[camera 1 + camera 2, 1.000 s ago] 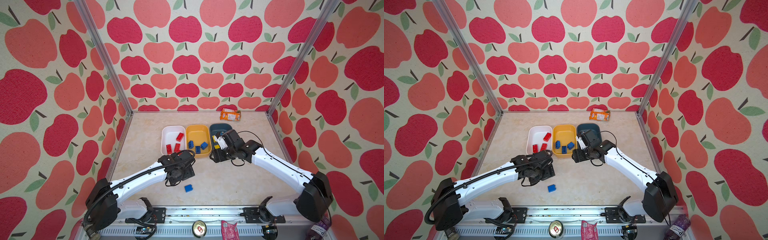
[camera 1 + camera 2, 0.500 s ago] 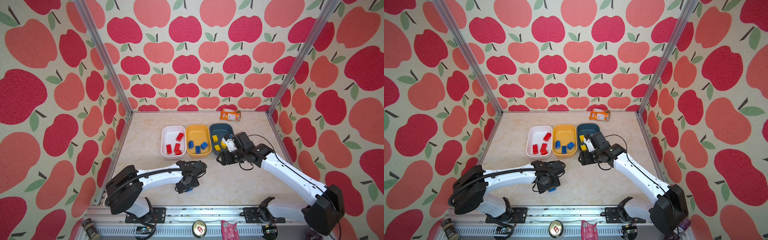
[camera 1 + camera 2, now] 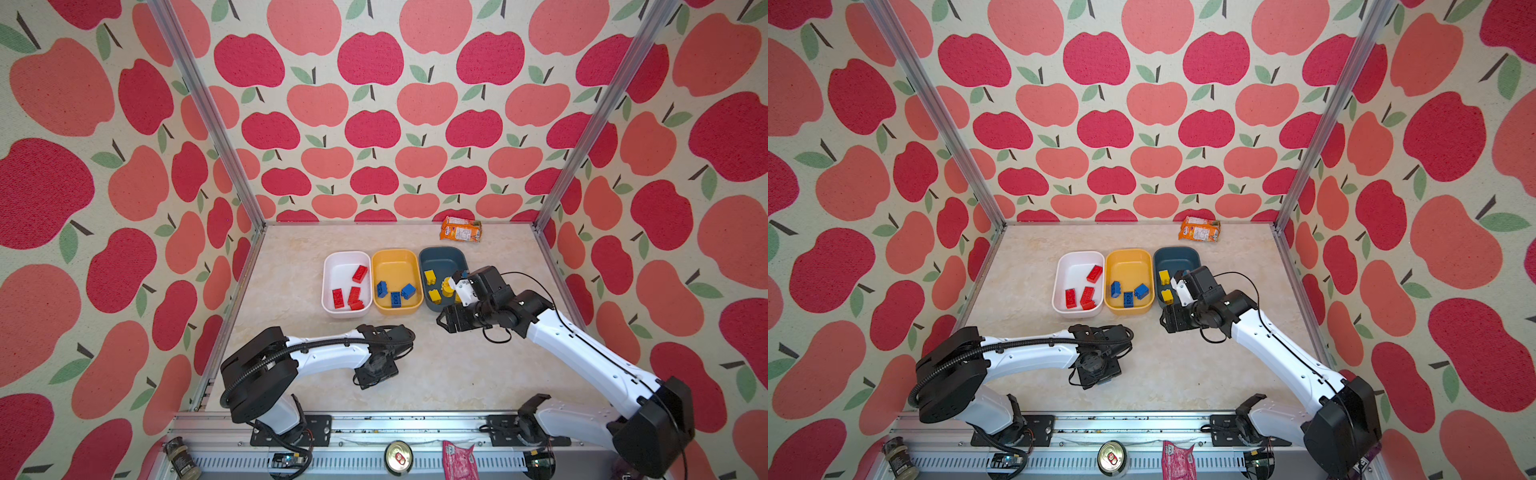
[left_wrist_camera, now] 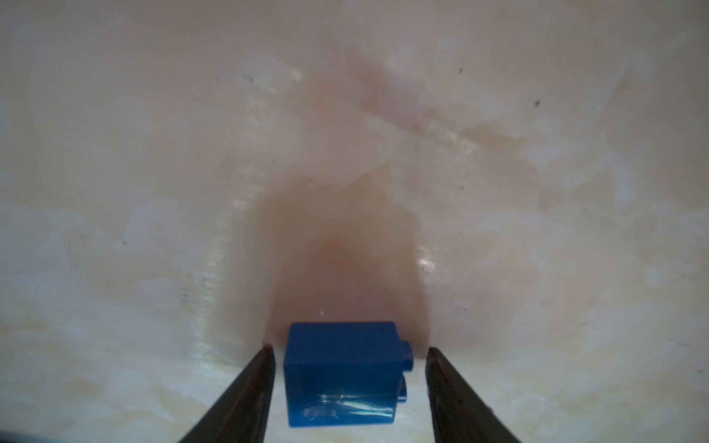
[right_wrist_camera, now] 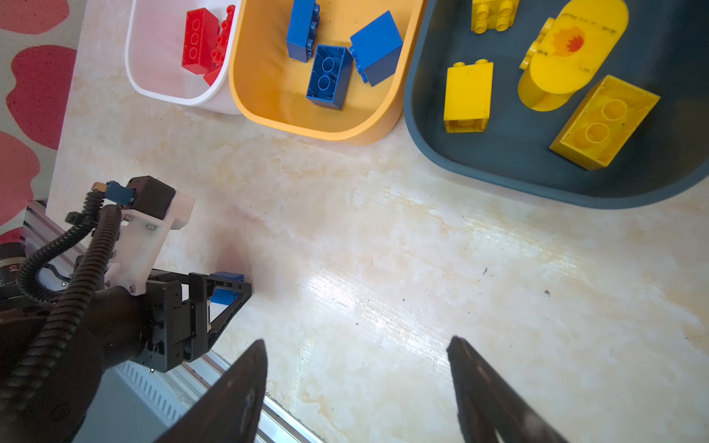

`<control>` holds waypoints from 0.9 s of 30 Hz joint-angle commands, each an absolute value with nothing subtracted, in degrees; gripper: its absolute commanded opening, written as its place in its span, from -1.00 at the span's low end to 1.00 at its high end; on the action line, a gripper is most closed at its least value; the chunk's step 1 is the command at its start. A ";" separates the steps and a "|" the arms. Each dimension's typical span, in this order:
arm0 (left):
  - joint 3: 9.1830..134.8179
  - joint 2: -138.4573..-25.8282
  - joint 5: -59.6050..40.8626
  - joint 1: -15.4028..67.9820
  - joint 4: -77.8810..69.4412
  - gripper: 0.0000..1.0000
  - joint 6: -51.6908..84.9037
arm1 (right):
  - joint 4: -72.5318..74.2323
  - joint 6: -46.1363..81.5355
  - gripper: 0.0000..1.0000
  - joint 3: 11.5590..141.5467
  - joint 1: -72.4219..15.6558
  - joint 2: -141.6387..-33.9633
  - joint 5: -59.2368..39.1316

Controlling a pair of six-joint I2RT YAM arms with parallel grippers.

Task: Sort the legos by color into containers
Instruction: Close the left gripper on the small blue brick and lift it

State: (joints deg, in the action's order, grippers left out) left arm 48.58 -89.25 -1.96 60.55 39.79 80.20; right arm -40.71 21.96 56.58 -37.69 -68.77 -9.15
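The left claw [image 4: 347,351] is pointing down at the counter [image 4: 383,134], released, its fingers [image 4: 249,387] flanking a blue brick [image 4: 341,374] that is lying on its side, a thin gap showing on each side. The right claw [image 5: 356,368] is hovering spread and empty above the counter, just in front of the dark tub [image 3: 442,259], which is holding yellow bricks [image 3: 430,277]. Beside it, the yellow tub [image 3: 395,266] is holding three blue bricks [image 3: 395,298] and the white tub [image 3: 338,274] is holding red bricks [image 3: 360,273].
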 commanded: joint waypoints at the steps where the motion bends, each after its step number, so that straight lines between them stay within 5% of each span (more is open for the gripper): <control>1: 48.30 -90.40 -1.89 60.91 40.75 0.23 82.62 | -41.95 21.36 0.54 55.90 -37.27 -68.19 -10.15; 13: 49.69 -90.85 -1.76 60.82 42.39 -0.21 81.83 | -41.57 21.61 0.54 55.71 -37.09 -68.13 -10.11; 27: 56.55 -86.98 2.83 58.16 48.78 -0.25 76.67 | -40.96 22.80 0.54 54.21 -36.44 -66.65 -10.37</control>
State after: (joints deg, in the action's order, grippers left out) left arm 54.22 -88.97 -0.08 59.20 44.23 77.91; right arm -40.69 22.04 55.11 -36.93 -68.18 -9.61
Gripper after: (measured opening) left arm 0.447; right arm 0.769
